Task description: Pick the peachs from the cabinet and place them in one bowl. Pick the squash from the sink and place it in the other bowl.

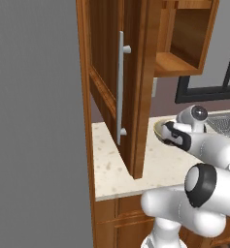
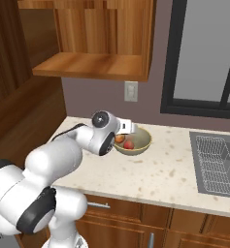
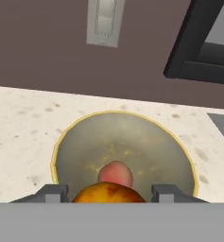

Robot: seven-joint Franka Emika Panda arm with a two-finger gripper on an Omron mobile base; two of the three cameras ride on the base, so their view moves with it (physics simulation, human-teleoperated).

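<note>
Pincer [image 3: 108,193], at lower frame centre, gripped second peach [image 3: 108,194] above tan bowl [image 3: 66,142]; release advised low, beside first peach [image 3: 116,174].

Speckled cream worktop [image 2: 150,169] running along a dull mauve wall [image 2: 94,94], with reddish-brown drawer fronts [image 2: 136,218] beneath. White wall outlet [image 2: 131,91] set just above the worktop, left of a black-framed window [image 2: 204,58] with pale grey panes. Open wooden wall shelf [image 2: 87,65] hanging at upper left. Plain grey wall [image 1: 34,121] at far left in the left base view. Even, flat light throughout.
</note>
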